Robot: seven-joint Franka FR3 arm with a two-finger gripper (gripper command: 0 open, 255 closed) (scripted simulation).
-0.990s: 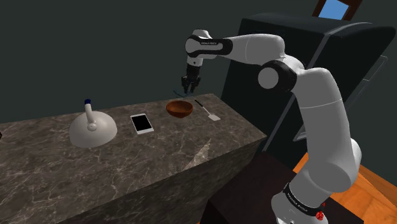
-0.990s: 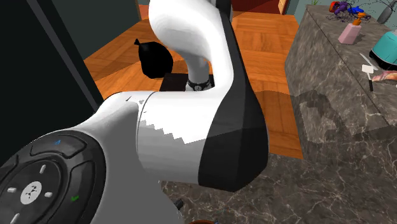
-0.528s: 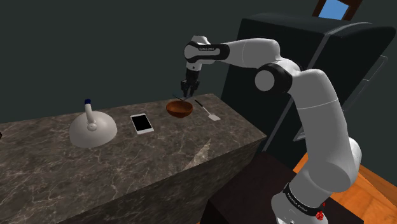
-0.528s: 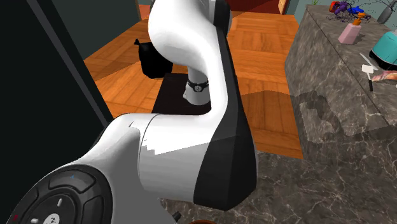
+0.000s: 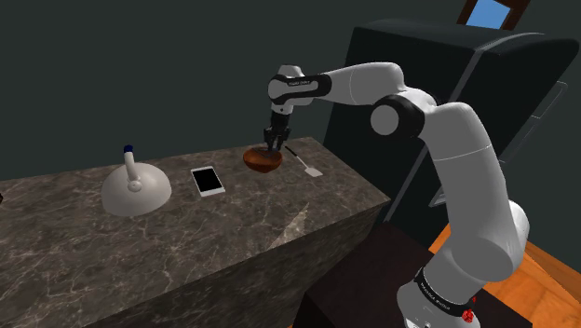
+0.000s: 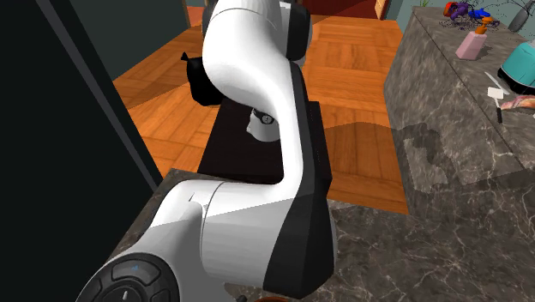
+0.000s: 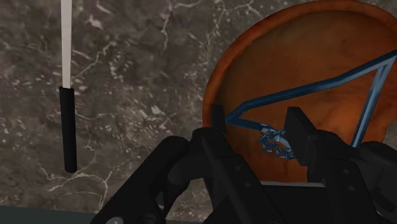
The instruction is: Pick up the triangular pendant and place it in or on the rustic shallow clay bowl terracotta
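Change: since a second ago your gripper (image 5: 271, 142) has come down and now hangs just above the bowl (image 5: 262, 160).
Gripper: its fingers (image 7: 299, 127) stand slightly apart, clamped on the knotted blue corner of the pendant (image 7: 273, 141).
Pendant: a thin blue wire triangle, spread over the bowl's hollow; you cannot tell whether its far tip touches the bowl.
Bowl: reddish-brown and shallow, at the far end of the marble counter (image 5: 205, 247).
Neighbours: a spatula (image 5: 305, 162) lies just to the shoulder view's right of the bowl, a phone (image 5: 208, 180) to its left, and a white dome (image 5: 136, 191) farther left.
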